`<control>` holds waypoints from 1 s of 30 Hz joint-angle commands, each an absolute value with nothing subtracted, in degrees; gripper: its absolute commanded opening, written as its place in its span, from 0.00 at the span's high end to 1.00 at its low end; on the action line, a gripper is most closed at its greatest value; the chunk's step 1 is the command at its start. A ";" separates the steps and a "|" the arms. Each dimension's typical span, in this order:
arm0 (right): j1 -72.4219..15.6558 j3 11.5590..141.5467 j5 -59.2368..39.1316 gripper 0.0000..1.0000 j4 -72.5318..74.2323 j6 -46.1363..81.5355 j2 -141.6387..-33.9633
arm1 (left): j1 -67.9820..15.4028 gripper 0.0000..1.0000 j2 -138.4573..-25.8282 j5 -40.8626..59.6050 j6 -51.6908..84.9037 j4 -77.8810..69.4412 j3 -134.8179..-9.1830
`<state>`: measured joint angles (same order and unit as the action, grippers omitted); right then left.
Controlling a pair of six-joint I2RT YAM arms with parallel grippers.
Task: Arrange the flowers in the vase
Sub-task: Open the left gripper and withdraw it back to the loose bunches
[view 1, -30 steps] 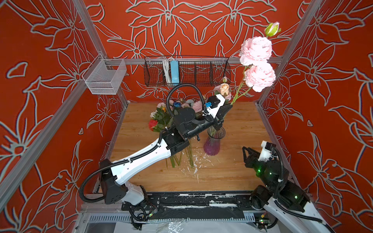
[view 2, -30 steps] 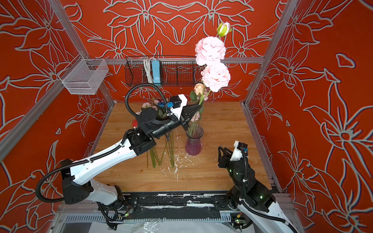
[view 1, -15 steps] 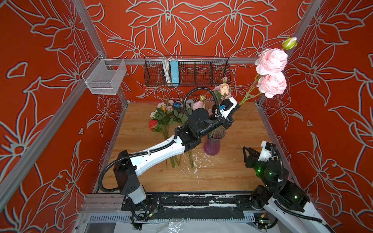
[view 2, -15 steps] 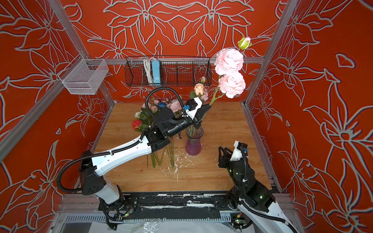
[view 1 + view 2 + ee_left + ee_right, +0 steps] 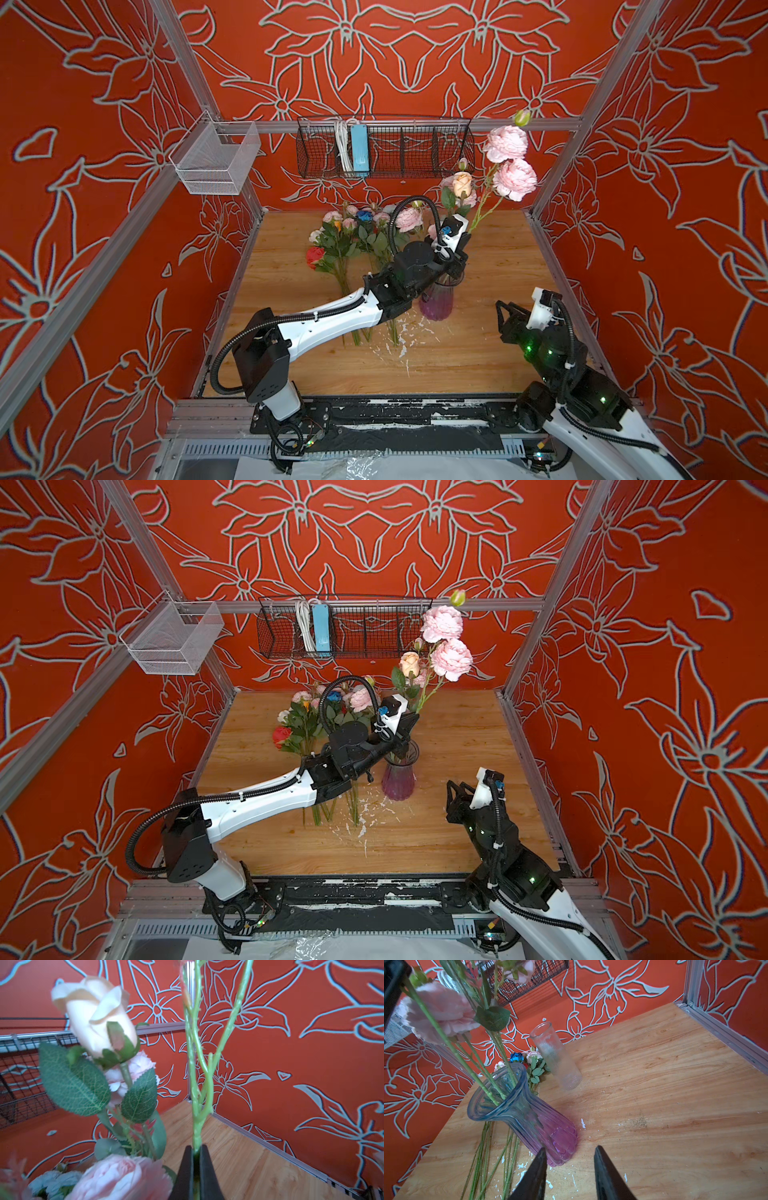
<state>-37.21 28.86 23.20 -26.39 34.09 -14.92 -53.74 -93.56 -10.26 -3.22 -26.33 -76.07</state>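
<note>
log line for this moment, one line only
left gripper: shut on pink peony stem | stem end: inside vase mouth | right gripper: open, empty, clear of vase | loose flowers: lying on table

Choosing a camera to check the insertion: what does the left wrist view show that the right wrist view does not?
Only the left wrist view: the left gripper shut on a forked green stem, and a peach rose beside it. Only the right wrist view: the purple vase holding stems, a separate clear glass cylinder, loose stems on the table, and the open right gripper. Both: that wooden table, the black wire basket and pink blooms.
</note>
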 commanded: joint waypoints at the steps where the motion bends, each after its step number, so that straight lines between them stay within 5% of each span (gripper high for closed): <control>1: -37.28 28.93 23.02 0.60 -24.85 33.67 -15.95 | -53.96 0.89 -93.48 -13.36 -0.11 -30.93 -74.16; 6: -37.27 29.03 22.77 0.59 -24.82 33.49 -16.49 | -53.97 0.76 -93.47 -14.06 0.61 -28.67 -74.36; 24: -37.27 30.59 19.95 0.55 -25.77 32.34 -16.83 | -54.05 0.66 -80.24 -6.19 5.70 -15.17 -72.52; 30: -37.25 29.18 18.60 0.55 -25.71 33.19 -16.46 | -53.72 0.60 -67.62 -22.95 10.46 -0.41 -65.43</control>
